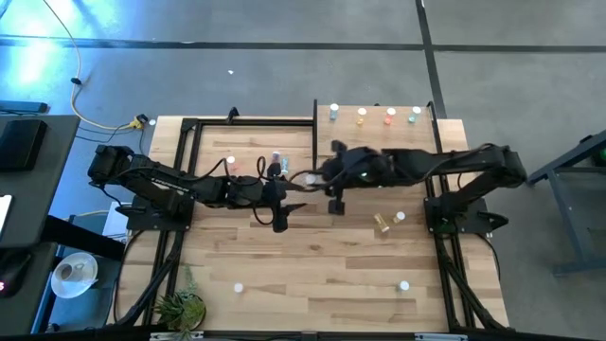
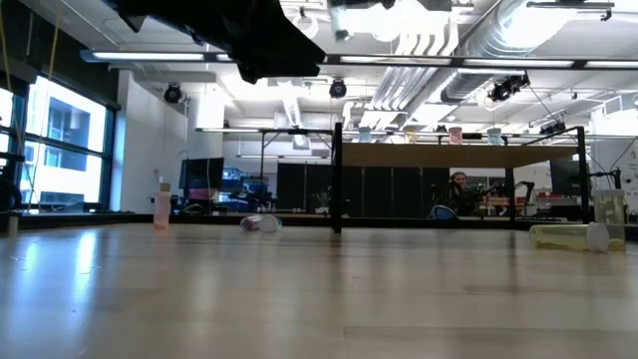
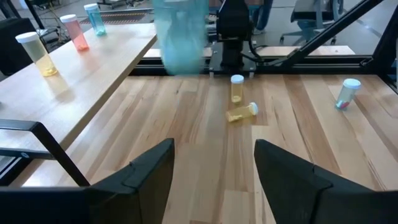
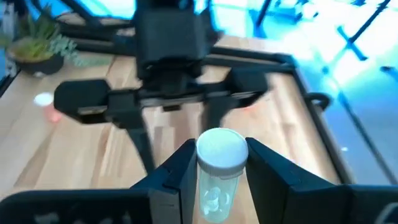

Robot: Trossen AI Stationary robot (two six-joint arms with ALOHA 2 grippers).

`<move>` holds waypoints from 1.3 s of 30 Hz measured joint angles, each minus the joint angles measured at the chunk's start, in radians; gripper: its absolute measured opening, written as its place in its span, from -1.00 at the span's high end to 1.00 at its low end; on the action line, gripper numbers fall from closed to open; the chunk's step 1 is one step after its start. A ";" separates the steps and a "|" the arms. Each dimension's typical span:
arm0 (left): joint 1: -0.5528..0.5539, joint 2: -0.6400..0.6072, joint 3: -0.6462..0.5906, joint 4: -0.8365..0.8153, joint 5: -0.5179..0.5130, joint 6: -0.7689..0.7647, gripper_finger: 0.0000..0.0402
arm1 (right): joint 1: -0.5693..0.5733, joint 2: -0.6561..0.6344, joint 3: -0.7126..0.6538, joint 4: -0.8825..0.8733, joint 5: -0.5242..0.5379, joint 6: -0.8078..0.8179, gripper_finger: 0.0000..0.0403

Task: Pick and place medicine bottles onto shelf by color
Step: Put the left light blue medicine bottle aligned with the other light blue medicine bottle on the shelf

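My right gripper [image 4: 221, 163] is shut on a blue medicine bottle [image 3: 180, 31] with a white cap [image 4: 221, 149], held in the air over the middle of the table. My left gripper [image 3: 214, 168] faces it, open with nothing between its fingers; in the high view the left gripper [image 1: 295, 186] and right gripper [image 1: 317, 177] nearly meet. The shelf [image 1: 445, 128] at the far right carries several upright bottles, among them yellow [image 3: 36, 53], red [image 3: 74, 31] and blue [image 3: 93, 18]. One yellow bottle [image 3: 236, 88] stands on the table and another [image 3: 241, 112] lies beside it. My right gripper pinches the bottle's body just below the cap [image 4: 219, 177] between its two fingers. The fingers come from the table's right side, slanting down. The cap stands out past the fingertips. The bottle hangs clear of the table and looks roughly upright in the left wrist view.
More small bottles are scattered on the tabletop: one [image 3: 348, 93] standing right of the yellow pair, two [image 1: 230, 163] [image 1: 277, 159] at the far left, white caps [image 1: 240, 286] [image 1: 404, 285] near the front edge. A potted plant [image 1: 180, 308] stands at the near left corner.
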 joint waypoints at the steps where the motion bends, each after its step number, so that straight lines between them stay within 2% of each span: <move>1: 0.000 0.000 0.000 0.000 0.000 0.000 -0.06 | 0.000 -0.020 0.000 -0.006 0.016 0.000 0.49; 12: 0.000 0.000 0.000 -0.003 0.001 0.000 -0.06 | 0.000 -0.241 0.000 -0.136 0.232 0.004 0.49; 17: 0.000 0.000 0.000 -0.003 0.001 0.000 -0.06 | 0.000 -0.326 -0.015 -0.237 0.355 0.072 0.49; 23: 0.000 0.000 0.000 -0.003 0.001 0.000 -0.06 | 0.000 -0.488 -0.231 -0.201 0.490 0.150 0.49; 30: 0.000 0.000 0.000 -0.003 0.002 0.000 -0.06 | 0.000 -0.681 -0.521 0.008 0.721 0.236 0.49; 39: -0.004 0.000 0.000 -0.003 0.009 0.000 -0.06 | 0.000 -0.761 -0.771 0.264 1.043 0.238 0.49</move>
